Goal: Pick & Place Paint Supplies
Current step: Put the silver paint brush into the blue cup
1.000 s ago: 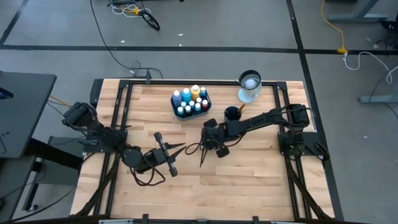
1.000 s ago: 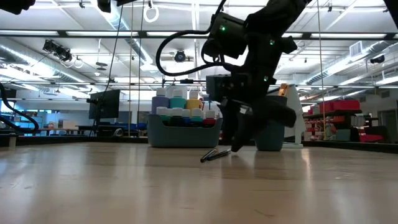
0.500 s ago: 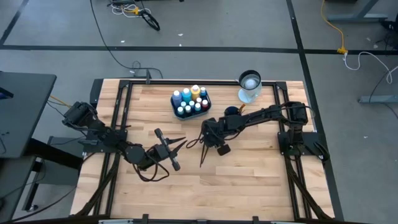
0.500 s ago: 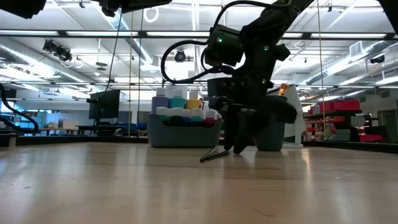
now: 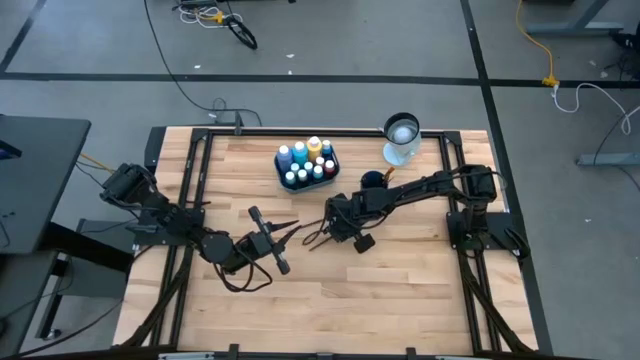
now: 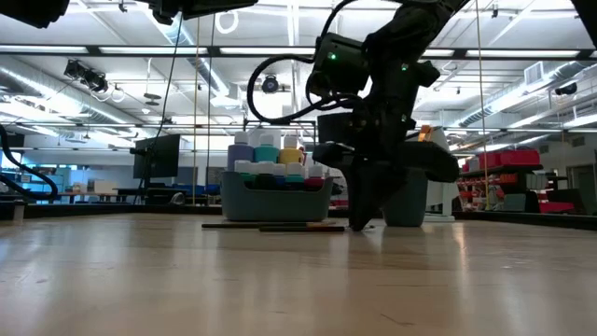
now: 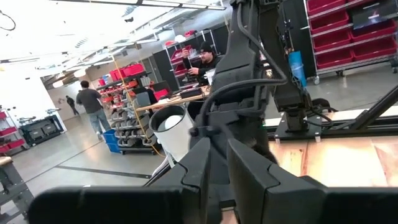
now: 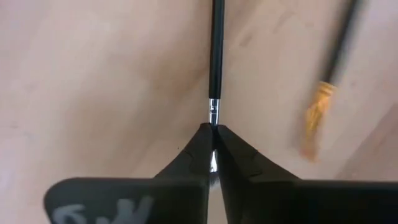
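Right pincer (image 8: 213, 144) is clamped on the bristle end of a thin dark brush (image 8: 216, 56), which lies flat on the wooden surface (image 5: 400, 290), its handle pointing straight away from the fingertips.

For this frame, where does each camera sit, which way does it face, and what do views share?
High: overhead, straight down on the table; both arms.
Low: table height, level across; right gripper at the brushes.
Left wrist: on the left arm, past the left gripper toward the room.
Right wrist: down at the wood; right gripper shut on a brush.
Shared: high and low show the tray of paint bottles.
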You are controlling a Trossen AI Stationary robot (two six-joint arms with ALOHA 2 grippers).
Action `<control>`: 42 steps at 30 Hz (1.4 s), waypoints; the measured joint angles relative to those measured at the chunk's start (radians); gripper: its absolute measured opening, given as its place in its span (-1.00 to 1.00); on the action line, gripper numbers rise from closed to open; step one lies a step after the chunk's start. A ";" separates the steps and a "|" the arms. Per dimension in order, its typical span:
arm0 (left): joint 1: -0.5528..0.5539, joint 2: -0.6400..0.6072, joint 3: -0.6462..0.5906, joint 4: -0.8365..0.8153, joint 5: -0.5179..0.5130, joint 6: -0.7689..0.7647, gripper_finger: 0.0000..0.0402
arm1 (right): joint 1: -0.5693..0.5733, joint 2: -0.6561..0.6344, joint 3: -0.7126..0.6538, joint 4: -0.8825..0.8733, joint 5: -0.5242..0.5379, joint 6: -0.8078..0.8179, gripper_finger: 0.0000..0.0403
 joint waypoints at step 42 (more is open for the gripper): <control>0.034 -0.001 0.000 -0.089 0.009 -0.304 -0.68 | 0.302 -0.151 -0.002 -0.092 0.648 -0.033 -1.00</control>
